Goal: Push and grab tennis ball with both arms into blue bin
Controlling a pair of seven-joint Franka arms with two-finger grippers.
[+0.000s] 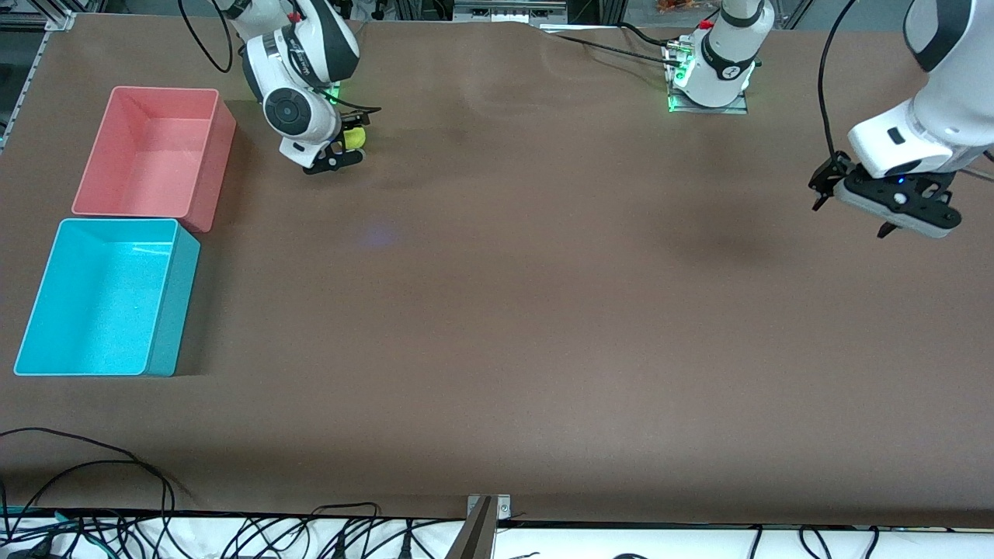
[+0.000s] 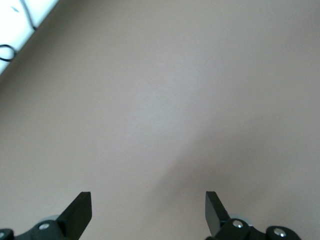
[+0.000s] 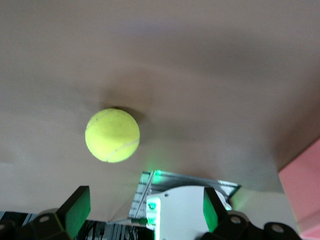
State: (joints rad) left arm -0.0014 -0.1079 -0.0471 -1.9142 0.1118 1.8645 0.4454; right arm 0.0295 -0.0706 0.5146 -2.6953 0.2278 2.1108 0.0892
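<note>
tennis ball (image 1: 355,138): yellow-green, fuzzy, on the desk near the right arm's base | blue bin (image 1: 175,299): cyan tub, upright, nearer the front camera

No legible text (none anywhere)

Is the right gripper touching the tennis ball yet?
Apart. The right wrist view shows the tennis ball on the table ahead of the right gripper, whose open fingers are clear of it.
</note>
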